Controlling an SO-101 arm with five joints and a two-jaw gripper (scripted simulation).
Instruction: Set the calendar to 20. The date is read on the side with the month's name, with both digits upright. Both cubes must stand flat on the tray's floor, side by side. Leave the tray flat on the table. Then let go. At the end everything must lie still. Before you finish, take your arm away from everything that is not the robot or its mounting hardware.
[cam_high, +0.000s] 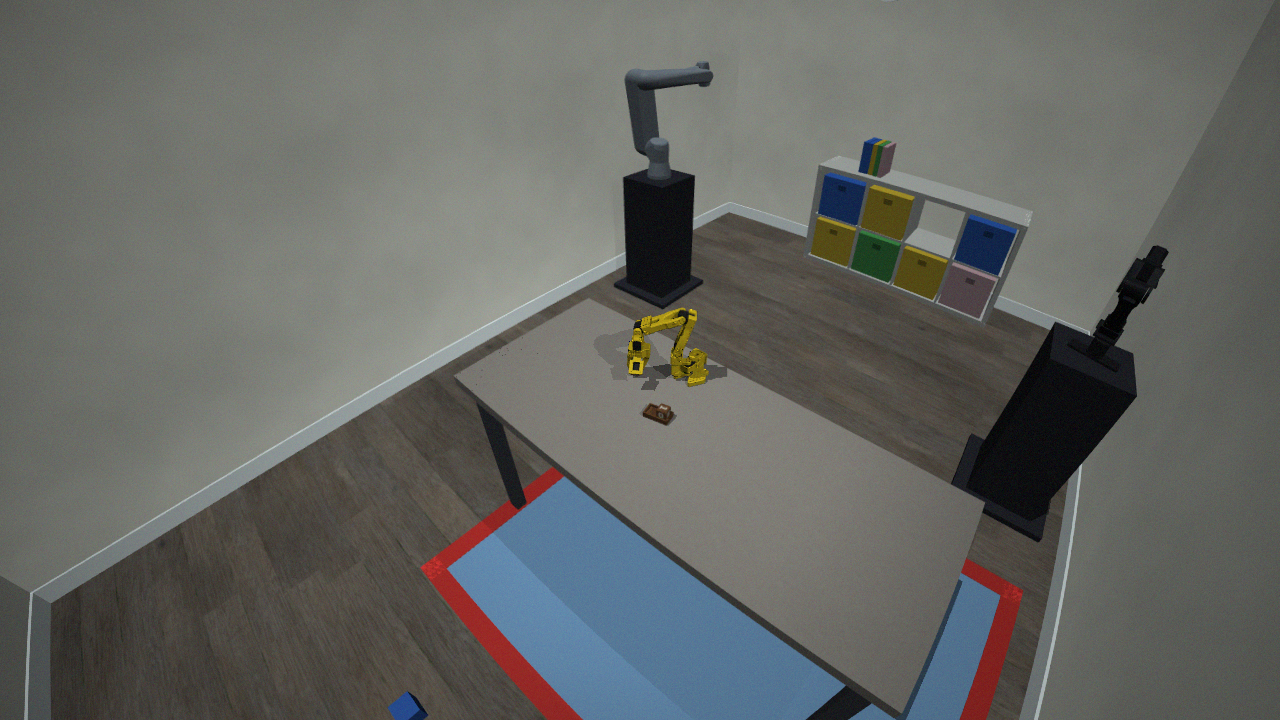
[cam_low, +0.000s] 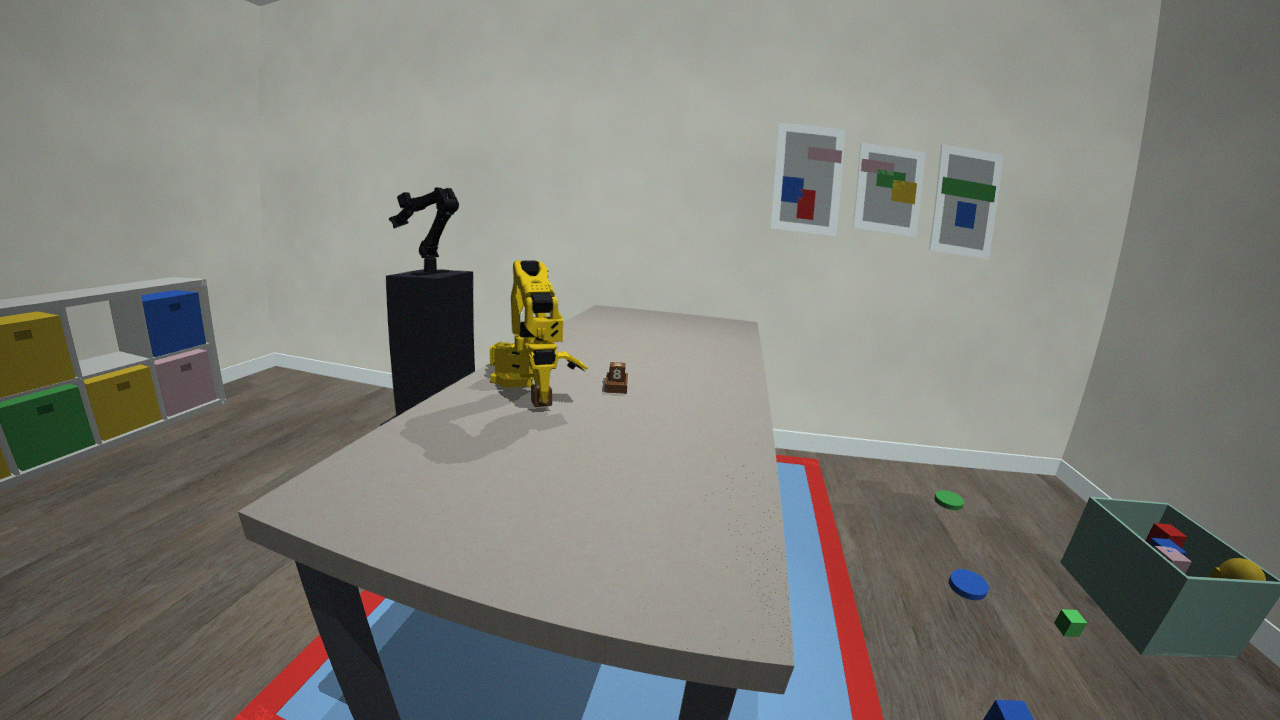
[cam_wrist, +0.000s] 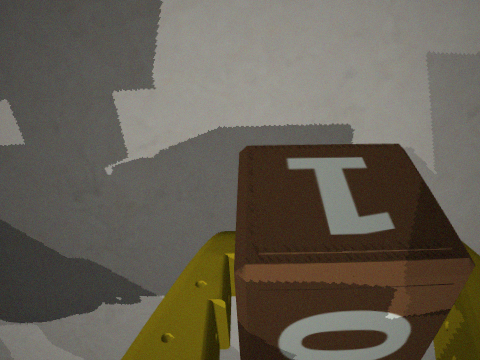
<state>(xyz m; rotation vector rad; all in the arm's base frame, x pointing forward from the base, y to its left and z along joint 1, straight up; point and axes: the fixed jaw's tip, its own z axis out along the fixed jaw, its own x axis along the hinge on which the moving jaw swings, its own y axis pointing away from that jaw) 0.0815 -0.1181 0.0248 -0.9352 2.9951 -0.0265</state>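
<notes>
My gripper (cam_high: 635, 368) (cam_low: 541, 390) (cam_wrist: 345, 300) is shut on a brown cube (cam_low: 539, 400) (cam_wrist: 345, 200), low over the table beside the tray. In the wrist view the held cube shows a white 1, upside down, on its upper face and a 0 on the face below. Its other faces are hidden. The brown tray (cam_high: 650, 412) (cam_low: 615, 388) lies flat on the table. A second cube (cam_high: 664, 411) (cam_low: 616, 374) sits in the tray, towards one end, and shows an 8 to the exterior view. The month's name cannot be read.
The grey table (cam_high: 760, 483) (cam_low: 626, 501) carries the arm's yellow base (cam_high: 691, 368) (cam_low: 510, 365) near one long edge. Other arms stand on black pedestals (cam_high: 658, 232) (cam_low: 429, 340) off the table. A shelf (cam_high: 930, 189) and a toy box (cam_low: 1199, 617) stand on the floor.
</notes>
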